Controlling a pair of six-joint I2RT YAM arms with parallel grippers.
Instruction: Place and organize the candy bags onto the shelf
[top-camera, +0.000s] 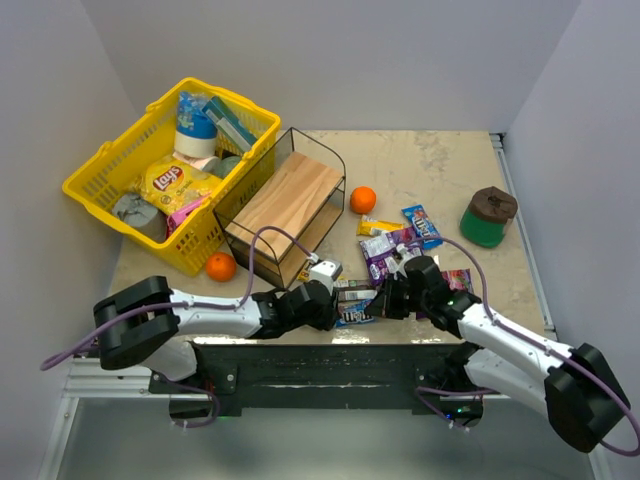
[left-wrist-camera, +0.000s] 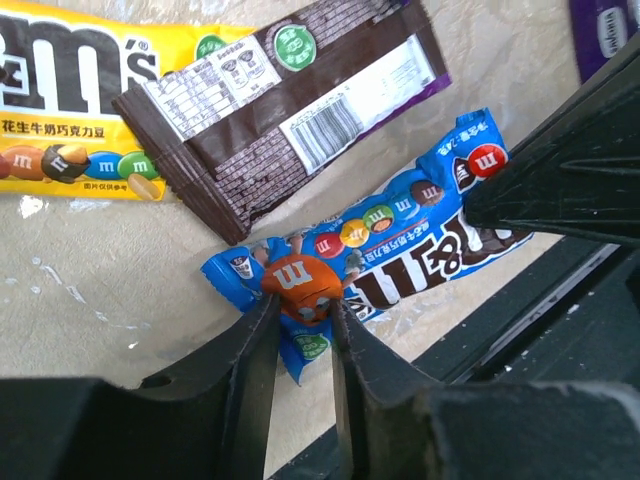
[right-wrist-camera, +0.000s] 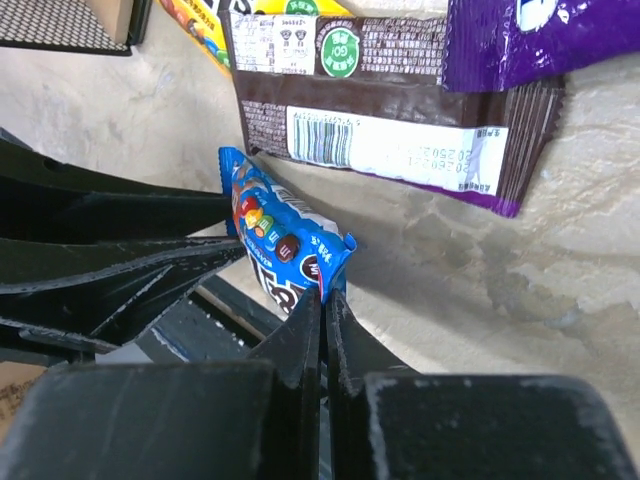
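Observation:
A blue M&M's candy bag (left-wrist-camera: 400, 235) lies at the table's front edge, between both grippers (top-camera: 357, 316). My left gripper (left-wrist-camera: 303, 305) is partly open at its end with the orange figure. My right gripper (right-wrist-camera: 324, 292) is shut thin on the other end of the same blue bag (right-wrist-camera: 275, 235). In the top view the left gripper (top-camera: 336, 306) and right gripper (top-camera: 384, 302) nearly meet. A brown bag (left-wrist-camera: 290, 110) and a yellow bag (left-wrist-camera: 60, 110) lie just beyond. More bags, purple (top-camera: 385, 252) and blue (top-camera: 422, 225), lie further back. The shelf (top-camera: 285, 205) stands behind the left gripper, its boards bare.
A yellow basket (top-camera: 100, 165) with a Lay's bag (top-camera: 172, 183) and other goods stands at the back left. Oranges (top-camera: 221, 266) lie by the shelf (top-camera: 362, 199) and by the basket. A green and brown round object (top-camera: 488, 217) sits at the right. A black rail (top-camera: 330, 355) runs along the front edge.

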